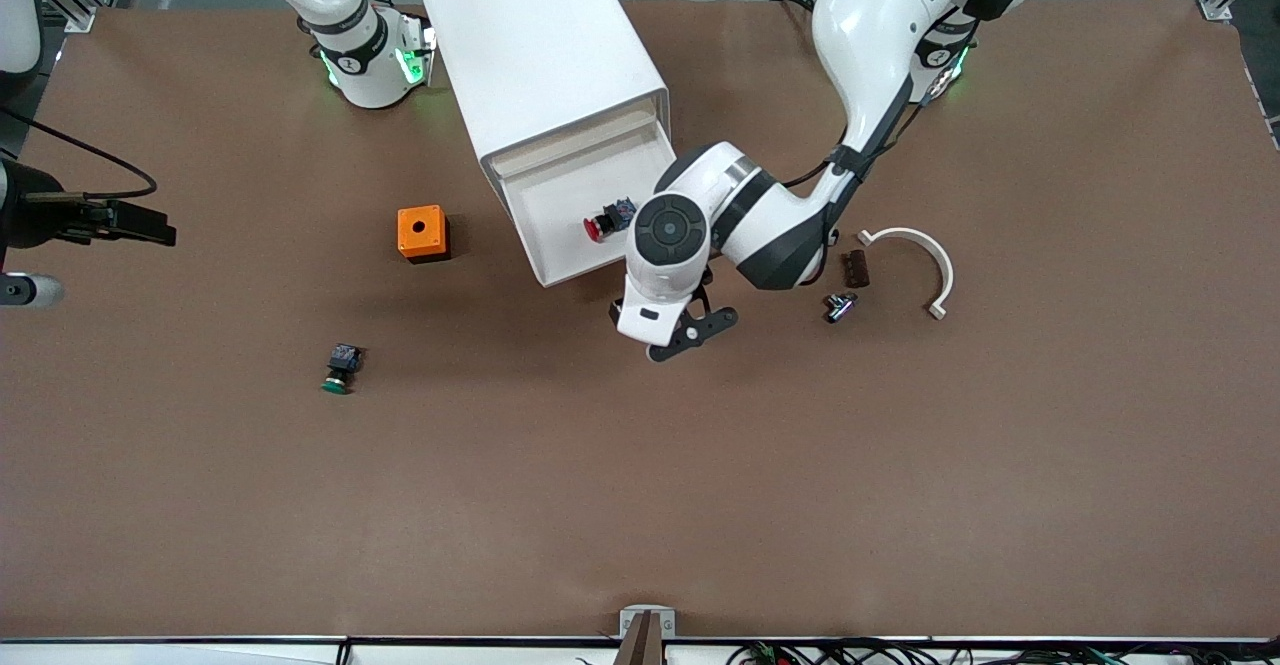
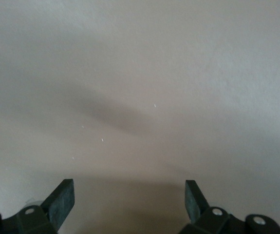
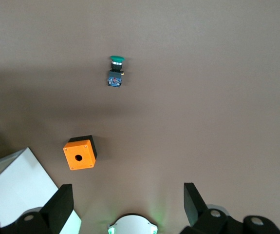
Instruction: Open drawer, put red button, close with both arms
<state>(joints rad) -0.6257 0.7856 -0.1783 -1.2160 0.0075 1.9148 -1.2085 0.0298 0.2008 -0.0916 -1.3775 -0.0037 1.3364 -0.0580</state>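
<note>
**Red button found in open drawer; both grippers released**

The drawer stood pulled out of the white cabinet, its white tray exposed. The red button lay inside the tray on its side, near the edge toward the left arm's end of the table.

The left gripper hung over bare table just in front of the drawer's front edge, its wrist joint overlapping the tray's corner in the front view. Its fingers were spread apart and held nothing; the left wrist view showed only plain surface between them.

The right gripper was raised high at the right arm's end of the table, fingers spread and empty, the arm moving. Its wrist view looked down on the orange box and the green button.

Other items noted: the orange box stood beside the drawer toward the right arm's end; the green button lay nearer the front camera than that box. Toward the left arm's end lay a white curved bracket, a small dark block and a small metallic part, all apart from the drawer.
</note>
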